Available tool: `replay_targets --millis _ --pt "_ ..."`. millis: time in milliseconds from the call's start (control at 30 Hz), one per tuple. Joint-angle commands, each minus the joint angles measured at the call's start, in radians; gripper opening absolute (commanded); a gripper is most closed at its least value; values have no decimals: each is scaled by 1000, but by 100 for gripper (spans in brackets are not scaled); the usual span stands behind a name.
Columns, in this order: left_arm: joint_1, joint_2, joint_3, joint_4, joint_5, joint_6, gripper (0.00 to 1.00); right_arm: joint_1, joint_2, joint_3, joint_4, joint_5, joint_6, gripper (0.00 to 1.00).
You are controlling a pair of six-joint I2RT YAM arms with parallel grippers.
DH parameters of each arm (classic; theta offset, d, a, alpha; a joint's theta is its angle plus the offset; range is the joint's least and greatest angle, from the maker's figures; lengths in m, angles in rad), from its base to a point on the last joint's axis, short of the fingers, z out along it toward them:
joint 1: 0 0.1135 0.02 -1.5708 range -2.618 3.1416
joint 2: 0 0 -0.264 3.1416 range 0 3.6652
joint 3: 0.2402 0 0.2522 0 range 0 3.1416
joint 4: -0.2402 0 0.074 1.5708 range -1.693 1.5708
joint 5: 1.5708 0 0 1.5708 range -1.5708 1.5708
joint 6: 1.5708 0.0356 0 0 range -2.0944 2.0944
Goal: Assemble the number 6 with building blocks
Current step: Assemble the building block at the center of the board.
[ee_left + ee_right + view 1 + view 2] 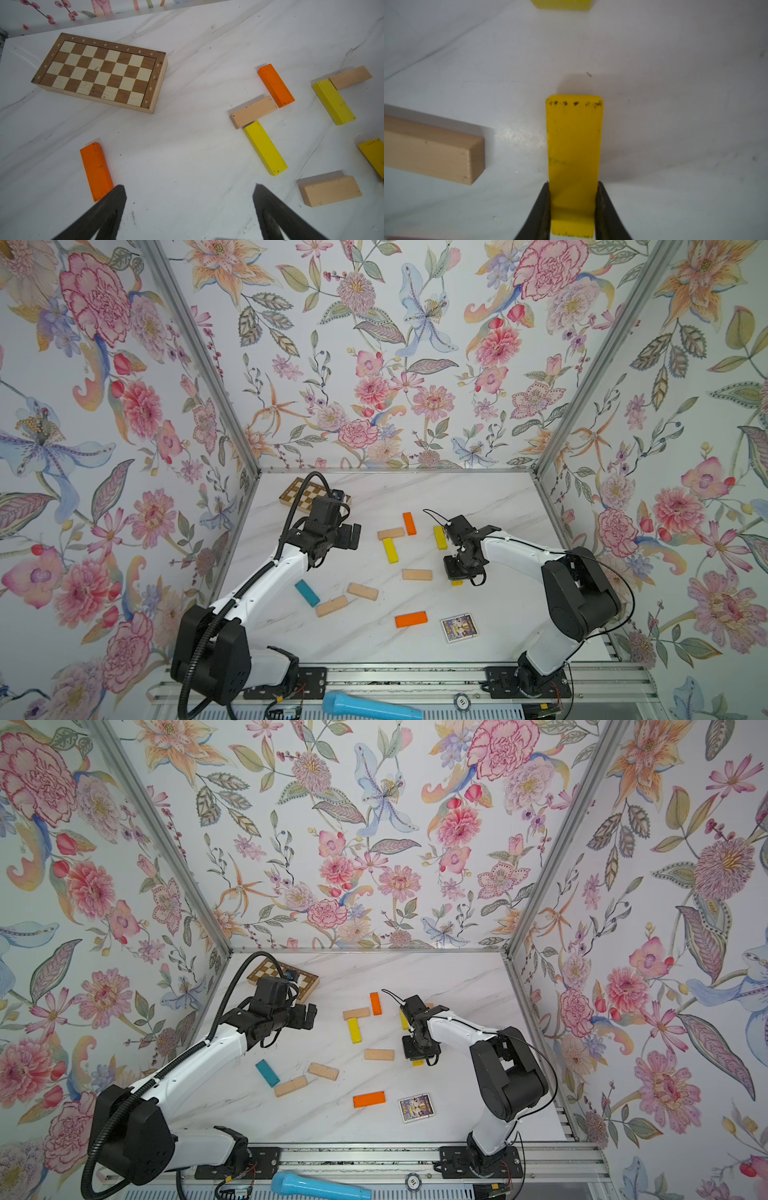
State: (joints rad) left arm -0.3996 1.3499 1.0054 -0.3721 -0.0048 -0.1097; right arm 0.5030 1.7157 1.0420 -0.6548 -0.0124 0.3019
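Building blocks lie scattered on the marble table. At the middle an orange block (409,523), a beige one (390,533) and a yellow one (390,550) touch in a bent line. Another yellow block (440,537) lies to their right and a beige one (417,574) nearer the front. My right gripper (573,184) is shut on a yellow block (574,145), held low over the table beside that beige block (431,149). My left gripper (188,187) hovers open and empty left of the group, with an orange block (95,170) next to one finger.
A chequered board (299,493) lies at the back left. A teal block (307,593), two beige blocks (363,591) (331,606) and an orange block (411,619) lie toward the front. A picture card (459,627) sits front right. A blue cylinder (370,707) rests on the front rail.
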Motion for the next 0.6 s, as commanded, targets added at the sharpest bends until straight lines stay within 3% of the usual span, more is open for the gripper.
replay_targets --millis 0,567 --pt "-10 2 -1 13 4 11 99 7 25 30 13 -5 15 19" --pt "-10 -14 -5 13 13 6 99 19 96 71 30 9 49 19"
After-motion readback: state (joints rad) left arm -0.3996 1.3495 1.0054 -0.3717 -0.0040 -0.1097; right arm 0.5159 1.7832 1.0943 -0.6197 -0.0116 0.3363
